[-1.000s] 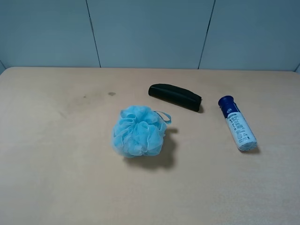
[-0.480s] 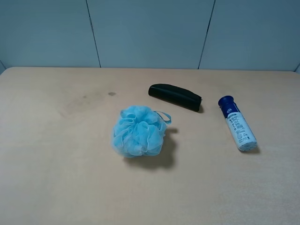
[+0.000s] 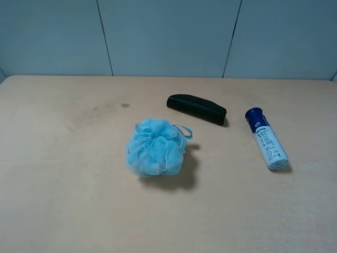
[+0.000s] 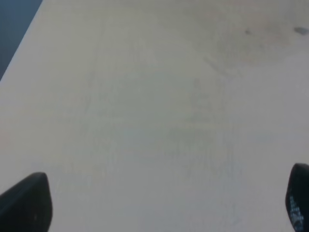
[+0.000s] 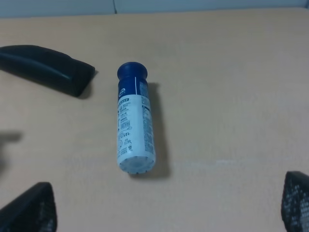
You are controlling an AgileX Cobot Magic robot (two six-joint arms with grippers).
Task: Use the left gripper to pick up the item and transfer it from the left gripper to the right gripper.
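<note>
Right wrist view is showing the bottle (image 5: 135, 124) lying on the table (image 5: 231, 72) ahead of the right gripper (image 5: 169, 208), its fingers spread and empty. Left gripper (image 4: 164, 208) is gaping over bare table.

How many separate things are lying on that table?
3. A light-blue mesh bath puff near the middle, a long black case behind it toward the wall, and a blue-capped bottle lying on the right. Nothing seems hidden.

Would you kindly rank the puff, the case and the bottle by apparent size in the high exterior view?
1. Puff, clearly the bulkiest.
2. Case and bottle: similar length, too close to rank; the case sits slightly farther from the camera.
</note>
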